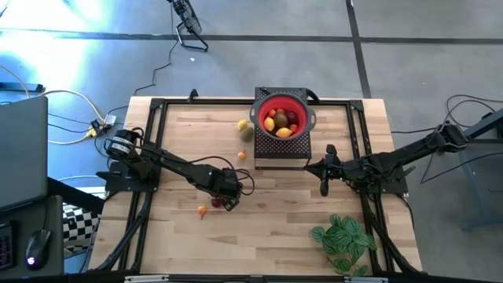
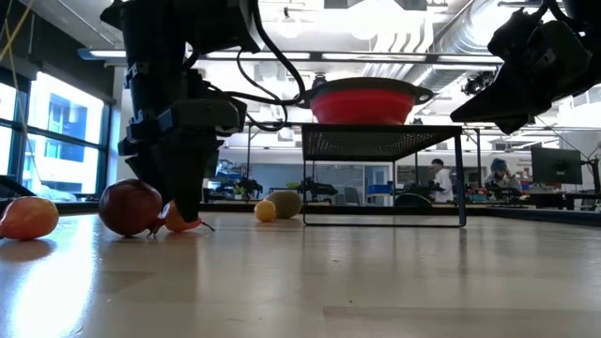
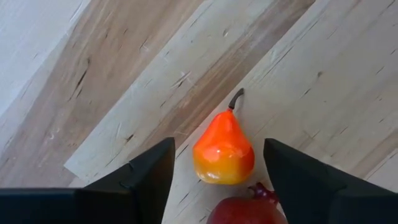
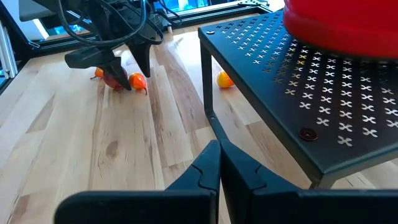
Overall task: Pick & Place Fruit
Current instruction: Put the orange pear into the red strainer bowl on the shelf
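A small orange pear (image 3: 222,152) lies on its side on the wooden table (image 1: 275,228), stalk pointing away from the wrist. My left gripper (image 1: 229,201) points down over it, open, one finger (image 3: 146,177) on each side with a small gap to the pear. A dark red fruit (image 3: 245,210) lies right beside the pear's blunt end. Another orange fruit (image 1: 202,211) lies a little nearer the table's left edge. The red bowl (image 1: 283,118) holds several fruits and stands on a black perforated stand (image 1: 280,151). My right gripper (image 4: 219,163) waits shut, right of the stand.
A yellow fruit (image 1: 242,124), a brownish-green one (image 1: 248,133) and a small orange one (image 1: 241,155) lie on the table left of the stand. A green leafy plant (image 1: 343,238) sits at the near right. Black frame rails (image 1: 149,141) run along the table's sides.
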You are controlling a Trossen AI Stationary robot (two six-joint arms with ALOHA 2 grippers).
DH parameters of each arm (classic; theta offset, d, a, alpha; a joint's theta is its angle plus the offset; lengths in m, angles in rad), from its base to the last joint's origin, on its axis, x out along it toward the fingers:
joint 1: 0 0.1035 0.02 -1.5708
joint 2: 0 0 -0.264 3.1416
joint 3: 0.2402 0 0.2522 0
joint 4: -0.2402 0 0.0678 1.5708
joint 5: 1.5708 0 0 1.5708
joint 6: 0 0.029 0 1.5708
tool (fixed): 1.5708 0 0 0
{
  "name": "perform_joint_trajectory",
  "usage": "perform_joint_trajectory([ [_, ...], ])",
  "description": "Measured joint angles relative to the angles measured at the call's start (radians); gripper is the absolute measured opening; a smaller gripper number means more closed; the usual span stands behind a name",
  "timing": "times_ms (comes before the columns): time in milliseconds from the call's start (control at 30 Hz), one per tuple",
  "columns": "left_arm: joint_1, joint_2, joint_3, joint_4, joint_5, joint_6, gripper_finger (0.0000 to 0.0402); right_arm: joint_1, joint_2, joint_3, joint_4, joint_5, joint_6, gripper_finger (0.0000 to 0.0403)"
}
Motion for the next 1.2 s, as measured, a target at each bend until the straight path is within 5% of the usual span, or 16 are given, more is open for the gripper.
perform_joint_trajectory([
  [733,0.0,0.0,0.001,0.001,0.0,-0.001,0.0143,0.0,0.0,0.0,0.0,0.0,0.0,0.0002],
  [1200,0.003,0.0,0.099,-0.114,0.033,0.085,0.0135,0.0,0.0,0.0,0.0,0.0,0.0,0.0002],
])
